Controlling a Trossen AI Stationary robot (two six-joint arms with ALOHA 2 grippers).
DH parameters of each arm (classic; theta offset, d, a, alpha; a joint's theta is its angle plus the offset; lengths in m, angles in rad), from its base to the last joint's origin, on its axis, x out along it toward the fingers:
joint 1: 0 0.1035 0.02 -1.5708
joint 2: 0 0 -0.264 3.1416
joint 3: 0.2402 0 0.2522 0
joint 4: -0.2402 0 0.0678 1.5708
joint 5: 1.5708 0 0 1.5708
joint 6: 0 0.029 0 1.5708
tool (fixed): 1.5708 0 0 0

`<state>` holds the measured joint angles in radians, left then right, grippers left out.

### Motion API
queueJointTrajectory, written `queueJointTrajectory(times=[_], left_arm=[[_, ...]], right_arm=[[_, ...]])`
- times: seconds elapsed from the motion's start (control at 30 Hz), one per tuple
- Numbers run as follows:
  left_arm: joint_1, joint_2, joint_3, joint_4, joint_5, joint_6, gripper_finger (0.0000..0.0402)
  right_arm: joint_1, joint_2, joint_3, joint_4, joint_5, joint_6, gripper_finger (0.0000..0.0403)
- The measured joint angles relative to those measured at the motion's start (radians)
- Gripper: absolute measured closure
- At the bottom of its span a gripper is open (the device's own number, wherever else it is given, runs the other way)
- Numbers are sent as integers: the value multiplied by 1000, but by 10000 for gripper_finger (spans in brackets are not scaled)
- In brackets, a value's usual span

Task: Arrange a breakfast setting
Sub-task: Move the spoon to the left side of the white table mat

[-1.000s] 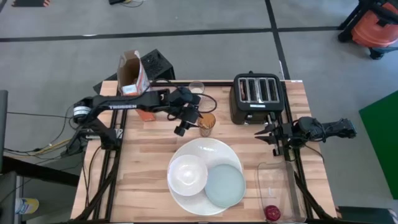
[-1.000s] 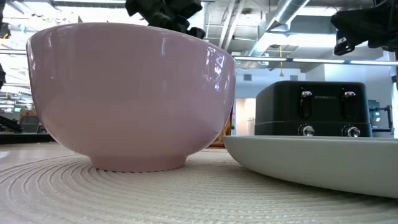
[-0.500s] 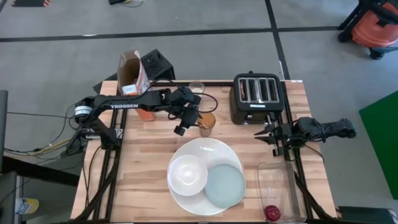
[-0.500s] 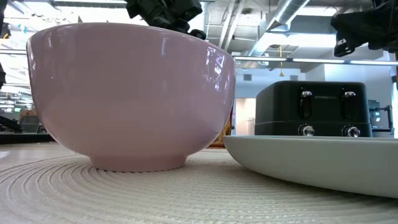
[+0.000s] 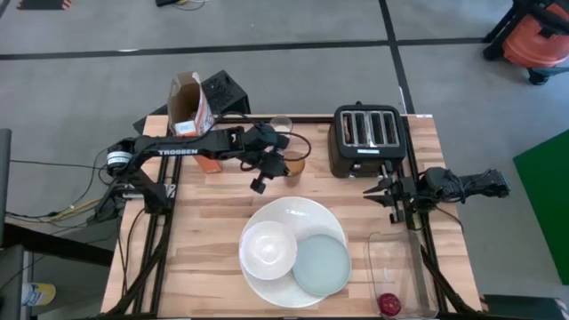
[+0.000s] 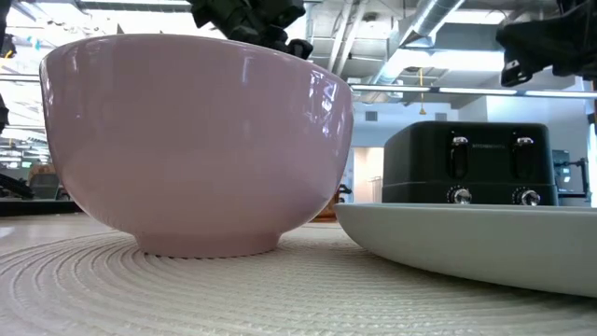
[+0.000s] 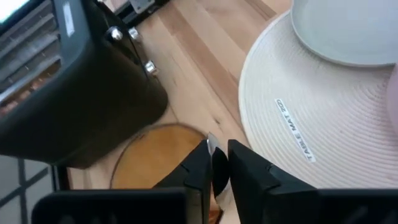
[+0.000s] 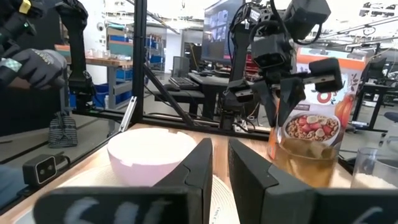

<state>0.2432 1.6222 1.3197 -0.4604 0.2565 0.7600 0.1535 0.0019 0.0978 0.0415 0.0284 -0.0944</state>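
The amber glass (image 5: 292, 165) is near the toaster's left side, beyond the large white round mat (image 5: 293, 213). My left gripper (image 5: 282, 165) is shut on its rim. It also shows in the right wrist view (image 8: 281, 107). The white bowl (image 5: 268, 249) and the pale green small plate (image 5: 322, 264) rest on the mat. The milk glass (image 5: 281, 124) stands at the far edge. The orange-white cereal box (image 5: 188, 111) stands at the far left. The red fruit (image 5: 389, 304) lies in a clear container. My right gripper (image 5: 380, 190) is slightly open and empty in front of the toaster. The spoon is out of view. My left gripper pinches the amber glass's rim (image 7: 210, 142) on the side toward the table's left, one finger inside the glass (image 8: 290, 99) and one outside. The fingers come from above, pointing down. The glass stays upright; I cannot tell whether its base is clear of the table.
The black toaster (image 5: 369, 138) stands at the far right, close to the amber glass. The clear container (image 5: 391, 262) lies at the near right. There is bare wood at the table's left (image 5: 200, 231). A person's gloved hand (image 8: 37, 65) shows in the room beyond.
My left gripper has gone a little toward the table's far edge with the amber glass, which has stayed upright and now stands farther from the white mat and closer to the milk glass.
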Motion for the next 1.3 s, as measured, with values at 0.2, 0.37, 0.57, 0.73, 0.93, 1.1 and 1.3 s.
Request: queueJointTrajectory(times=[0.2,0.37,0.57,0.73,0.93,1.1,1.3], left_arm=[[-1,0,0,17,0,17,379],[-1,0,0,23,0,15,384],[-1,0,0,87,-1,16,385],[-1,-1,0,95,-31,23,385],[-2,-1,0,118,-69,39,385],[-2,-1,4,131,-82,56,385],[-2,-2,74,83,-86,48,385]], right_arm=[[0,0,0,-8,0,0,327],[0,0,0,-8,0,0,327],[0,0,0,-9,0,-1,327],[0,0,0,-9,0,-3,327],[0,0,0,-14,0,-3,327],[0,0,0,-14,-1,-2,327],[0,0,0,-20,-1,-2,327]])
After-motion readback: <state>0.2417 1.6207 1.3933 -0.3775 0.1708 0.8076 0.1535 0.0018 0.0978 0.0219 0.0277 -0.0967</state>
